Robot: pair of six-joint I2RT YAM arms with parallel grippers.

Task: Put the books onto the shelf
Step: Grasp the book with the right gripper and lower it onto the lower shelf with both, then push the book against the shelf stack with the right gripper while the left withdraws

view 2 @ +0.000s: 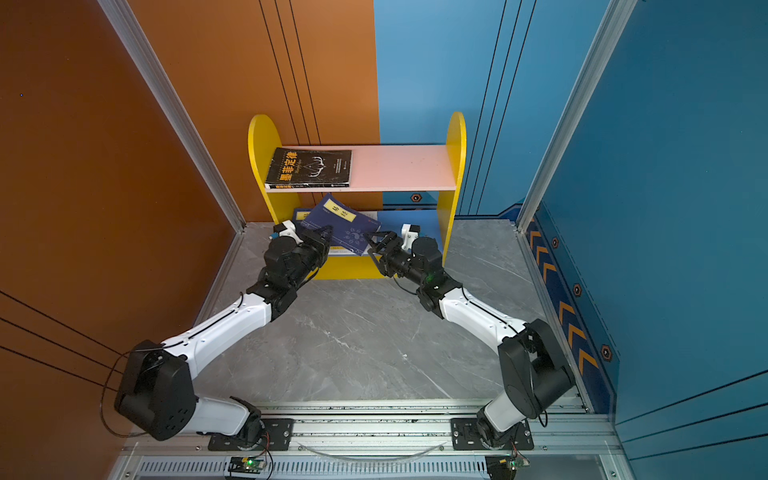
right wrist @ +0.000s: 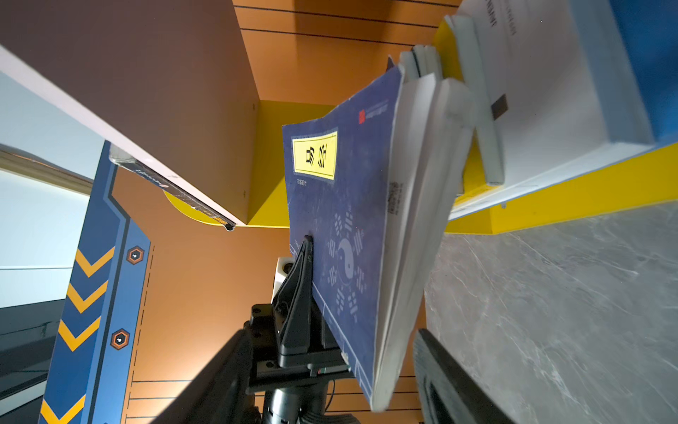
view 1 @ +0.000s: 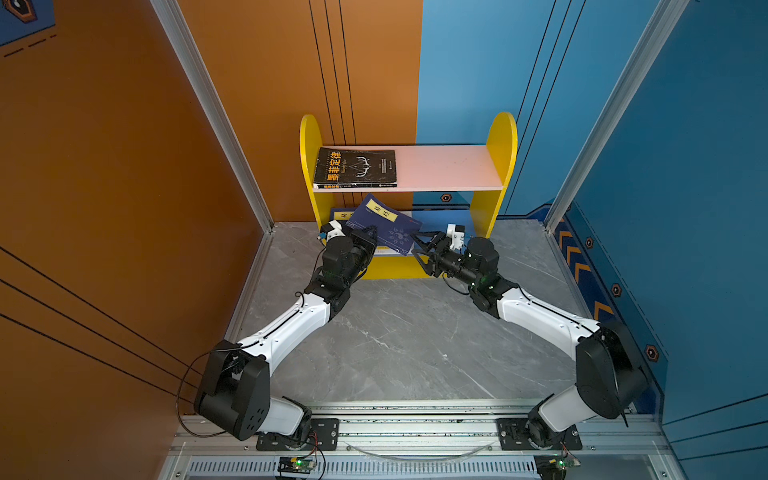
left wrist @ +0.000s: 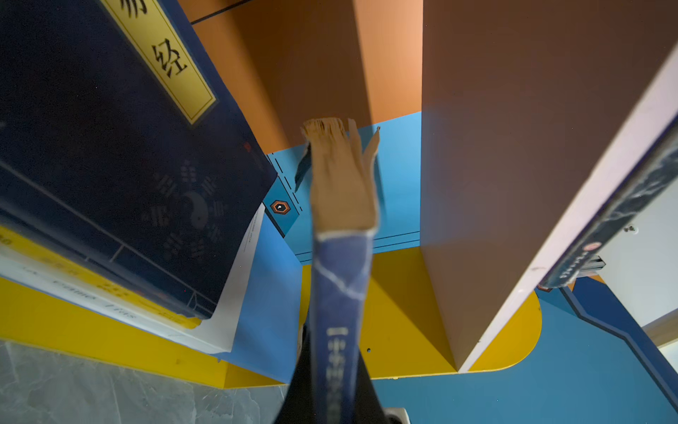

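A navy book with a yellow label [view 1: 386, 224] [view 2: 345, 224] [right wrist: 341, 220] hangs tilted in front of the shelf's blue lower board [view 1: 444, 222]. My left gripper [view 1: 369, 232] [view 2: 322, 233] [left wrist: 332, 367] is shut on its spine edge [left wrist: 341, 293]. The open right gripper [view 1: 417, 243] [view 2: 371, 243] [right wrist: 330, 341] straddles the book's opposite corner, with a gap on each side. A black book with orange characters [view 1: 355, 168] [view 2: 309, 168] lies flat on the pink upper board [view 1: 449, 166]. Another navy book [left wrist: 110, 147] tops a stack of yellow and white books [right wrist: 543, 91] on the lower board.
The shelf's yellow side panels [view 1: 503, 137] [view 2: 259, 141] stand against the back wall, orange on the left and blue on the right. Grey marble tabletop [view 1: 415, 340] lies in front of the shelf. Aluminium frame posts [view 1: 216, 108] flank the cell.
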